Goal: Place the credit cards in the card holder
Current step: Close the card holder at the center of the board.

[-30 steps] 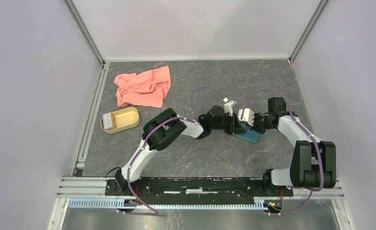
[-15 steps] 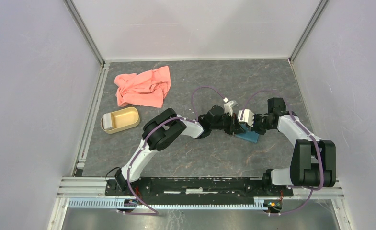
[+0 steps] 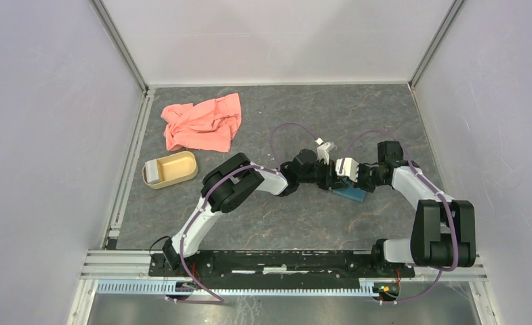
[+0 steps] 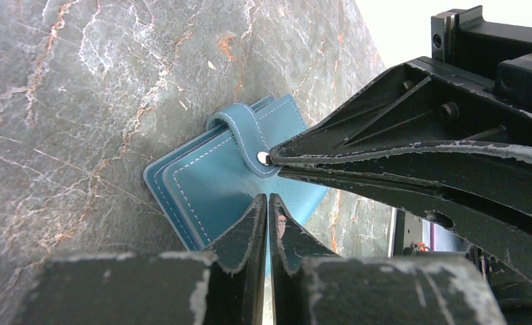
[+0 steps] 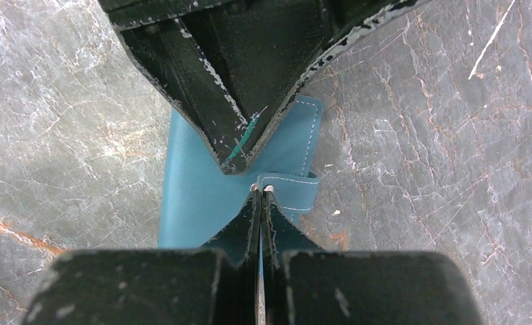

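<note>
Seen from above, the two wrists cover most of a flat teal-blue stitched card holder (image 3: pixel 353 194) lying on the dark marbled tabletop (image 3: pixel 297 223), and only one corner shows. The wrist views show its snap tab (image 4: pixel 239 128) folded over one edge. The left gripper (image 4: pixel 268 199) is pinched nearly together on the card holder, and the right wrist view shows a green mark on the outside of its finger. The right gripper (image 5: pixel 259 192) is fully closed, its tips at the tab's stud. Well left of the card holder lie one crumpled salmon-pink cloth (image 3: pixel 202 125) and one tan oval dish (image 3: pixel 179 167). The pale piece (image 3: pixel 153 170) in the dish is too small to identify.
</note>
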Controlling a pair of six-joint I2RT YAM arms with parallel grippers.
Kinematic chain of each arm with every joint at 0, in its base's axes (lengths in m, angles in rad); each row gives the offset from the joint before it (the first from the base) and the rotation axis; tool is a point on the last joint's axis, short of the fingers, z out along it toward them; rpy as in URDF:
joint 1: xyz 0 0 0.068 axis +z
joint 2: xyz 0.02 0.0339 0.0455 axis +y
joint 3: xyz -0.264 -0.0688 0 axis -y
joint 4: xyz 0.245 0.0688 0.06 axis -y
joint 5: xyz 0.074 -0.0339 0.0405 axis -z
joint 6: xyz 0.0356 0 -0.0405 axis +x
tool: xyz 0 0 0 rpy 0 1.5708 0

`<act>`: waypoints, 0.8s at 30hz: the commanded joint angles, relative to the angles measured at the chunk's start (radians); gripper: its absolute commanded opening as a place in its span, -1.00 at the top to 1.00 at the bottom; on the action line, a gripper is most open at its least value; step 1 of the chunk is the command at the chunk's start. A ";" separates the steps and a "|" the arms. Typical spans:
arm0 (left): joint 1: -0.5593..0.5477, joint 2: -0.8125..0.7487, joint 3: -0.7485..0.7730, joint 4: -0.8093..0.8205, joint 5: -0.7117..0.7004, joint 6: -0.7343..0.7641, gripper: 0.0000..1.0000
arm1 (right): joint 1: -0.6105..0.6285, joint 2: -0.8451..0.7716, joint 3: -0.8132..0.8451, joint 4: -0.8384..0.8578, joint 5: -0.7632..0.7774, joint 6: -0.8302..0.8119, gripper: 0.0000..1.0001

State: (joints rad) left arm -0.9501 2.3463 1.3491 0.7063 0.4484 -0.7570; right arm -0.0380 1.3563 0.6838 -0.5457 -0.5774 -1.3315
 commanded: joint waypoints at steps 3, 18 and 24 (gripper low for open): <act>0.002 0.029 0.008 -0.039 0.001 -0.011 0.78 | 0.018 -0.012 -0.046 -0.012 0.012 -0.022 1.00; 0.002 0.035 0.014 -0.041 0.001 -0.013 0.78 | 0.074 -0.073 -0.142 0.001 0.054 -0.067 1.00; 0.002 0.033 0.013 -0.041 0.002 -0.013 0.79 | 0.101 -0.079 -0.172 0.017 0.100 -0.063 1.00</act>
State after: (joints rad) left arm -0.9482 2.3470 1.3491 0.7055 0.4484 -0.7582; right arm 0.0353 1.2499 0.5724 -0.4435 -0.4889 -1.3945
